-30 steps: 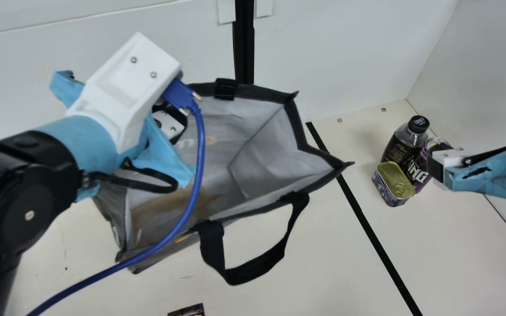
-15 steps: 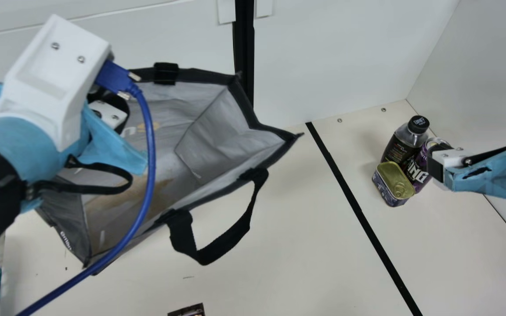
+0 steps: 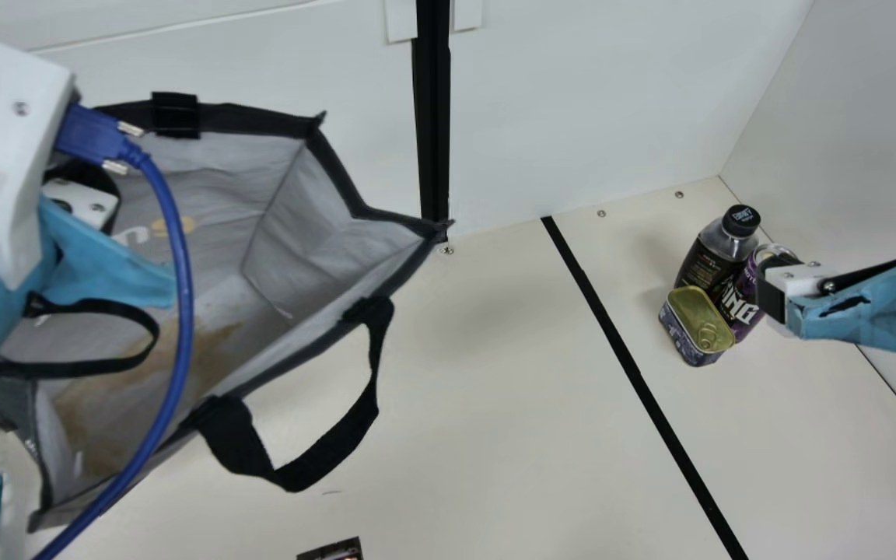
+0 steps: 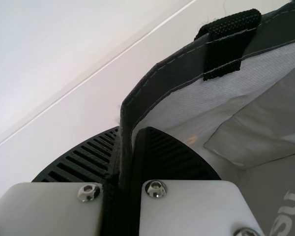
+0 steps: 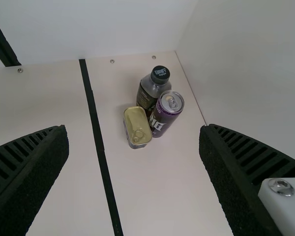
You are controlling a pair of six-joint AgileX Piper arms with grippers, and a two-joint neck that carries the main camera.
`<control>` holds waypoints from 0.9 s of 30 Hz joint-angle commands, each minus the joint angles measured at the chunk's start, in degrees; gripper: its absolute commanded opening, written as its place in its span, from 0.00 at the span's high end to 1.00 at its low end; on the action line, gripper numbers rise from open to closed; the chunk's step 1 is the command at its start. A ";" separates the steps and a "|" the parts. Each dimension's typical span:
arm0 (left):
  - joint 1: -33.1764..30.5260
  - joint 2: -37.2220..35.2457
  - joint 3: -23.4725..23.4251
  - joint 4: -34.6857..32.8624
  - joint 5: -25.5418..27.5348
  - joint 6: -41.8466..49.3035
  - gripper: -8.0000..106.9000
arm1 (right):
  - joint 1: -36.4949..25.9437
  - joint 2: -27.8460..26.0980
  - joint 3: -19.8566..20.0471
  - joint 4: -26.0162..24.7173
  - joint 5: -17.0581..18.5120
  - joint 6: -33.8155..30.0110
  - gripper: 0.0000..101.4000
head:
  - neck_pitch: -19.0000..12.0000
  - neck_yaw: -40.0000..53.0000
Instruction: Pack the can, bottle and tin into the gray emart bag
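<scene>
Cream tabletop [image 3: 495, 404], white wall [image 3: 588, 93] behind. Left end effector [image 3: 82, 204] clenched on rim of gray fabric bag [image 3: 308, 218], mouth open, black strap handle [image 3: 292, 473] hanging out. Right end effector [image 3: 776, 297] released, spread wide. Purple metal can [image 5: 162, 115], black-capped bottle [image 5: 148, 93], gold-topped rectangular tin [image 5: 136, 122] grouped close on tabletop, outside bag.

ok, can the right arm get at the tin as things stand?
Probably yes: the right gripper is open and empty, and nothing covers the tin, though the can and bottle crowd it closely.
</scene>
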 commanded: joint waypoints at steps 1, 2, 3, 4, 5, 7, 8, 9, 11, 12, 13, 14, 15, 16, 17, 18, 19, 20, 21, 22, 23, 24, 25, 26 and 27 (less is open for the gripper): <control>-0.22 -1.06 2.90 4.44 -0.12 -2.52 0.84 | 0.00 0.00 0.00 0.00 0.00 0.00 0.10 | -1.30 -0.05; -0.37 -1.63 4.07 5.84 -0.20 -3.54 0.84 | 0.00 0.00 0.00 0.00 0.00 0.00 0.10 | -1.30 -0.05; -0.52 -2.19 5.23 7.11 -0.25 -4.55 0.84 | 0.00 0.00 0.00 0.00 0.00 0.00 0.10 | -1.30 -0.05; -0.66 -2.68 6.26 8.28 -0.25 -5.50 0.84 | 0.00 0.00 0.00 0.00 0.00 0.00 0.10 | -1.30 -0.05; -0.87 -3.23 7.45 9.59 -0.27 -6.54 0.84 | 0.00 0.00 0.00 0.00 0.00 0.00 0.10 | -1.30 -0.05; -1.31 -4.29 9.89 12.20 -0.33 -8.60 0.84 | 0.00 0.00 0.00 0.00 0.00 0.00 0.10 | -1.30 -0.05; -1.54 -4.80 11.12 13.46 -0.32 -9.65 0.84 | 0.00 0.00 0.00 0.00 0.00 0.00 0.10 | -1.30 -0.05; -1.83 -5.31 12.40 14.70 -0.27 -10.74 0.84 | 0.00 0.00 0.00 0.00 0.00 0.00 0.10 | -1.30 -0.05; -2.37 -6.25 14.82 16.89 -0.10 -12.76 0.84 | 0.00 0.00 0.00 0.00 0.00 0.00 0.10 | -1.30 -0.05; -2.68 -6.74 16.15 18.00 -0.03 -13.83 0.84 | 0.00 0.00 0.00 0.00 0.00 0.00 0.10 | -1.30 -0.05; -3.00 -7.20 17.45 19.01 0.03 -14.88 0.84 | 0.00 0.00 0.00 0.00 0.00 0.00 0.10 | -1.30 -0.05; -3.29 -7.61 18.62 19.97 0.13 -15.84 0.84 | 0.00 0.00 0.00 0.00 0.00 0.00 0.10 | -1.30 -0.05; -3.62 -8.04 19.94 20.94 0.22 -16.91 0.84 | 0.00 0.00 0.00 0.00 0.00 0.00 0.10 | -1.30 -0.05; -3.95 -8.42 21.20 21.84 0.31 -17.93 0.84 | 0.00 0.00 0.00 0.00 0.00 0.00 0.10 | -1.30 -0.05; -4.28 -8.78 22.44 22.69 0.41 -18.93 0.84 | 0.00 0.00 0.00 0.00 0.00 0.00 0.10 | -1.30 -0.05; -4.64 -9.14 23.73 23.63 0.51 -19.96 0.84 | 0.00 0.00 0.00 0.00 0.00 0.00 0.10 | -1.30 -0.05; -5.04 -9.47 24.95 24.52 0.66 -20.94 0.84 | 0.00 0.00 0.00 0.00 0.00 0.00 0.10 | -1.30 -0.05; -5.44 -9.76 26.01 25.31 0.85 -21.80 0.84 | 0.00 0.00 0.00 0.00 0.00 0.00 0.10 | -1.30 -0.05; -5.90 -10.10 27.18 26.09 1.07 -22.75 0.84 | 0.00 0.00 0.00 0.00 0.00 0.00 0.10 | -1.30 -0.05; -6.33 -10.38 28.25 26.78 1.30 -23.66 0.84 | 0.00 0.00 0.00 0.00 0.00 0.00 0.10 | -1.30 -0.05; -6.73 -10.61 29.21 27.40 1.53 -24.47 0.84 | 0.00 0.00 0.00 0.00 0.00 0.00 0.10 | -1.30 -0.05; -6.95 -10.86 30.33 27.93 1.53 -25.35 0.84 | 0.00 0.00 0.00 0.00 0.00 0.00 0.10 | -1.30 -0.05; -7.12 -11.08 31.38 28.41 1.53 -26.16 0.84 | 0.00 0.00 0.00 0.00 0.00 0.00 0.10 | -1.30 -0.05; -7.26 -11.25 32.31 28.85 1.53 -26.88 0.84 | 0.00 0.00 0.00 0.00 0.00 0.00 0.10 | -1.30 -0.05; -7.41 -11.41 33.28 29.30 1.53 -27.64 0.84 | 0.00 0.00 0.00 0.00 0.00 0.00 0.10 | -1.30 -0.05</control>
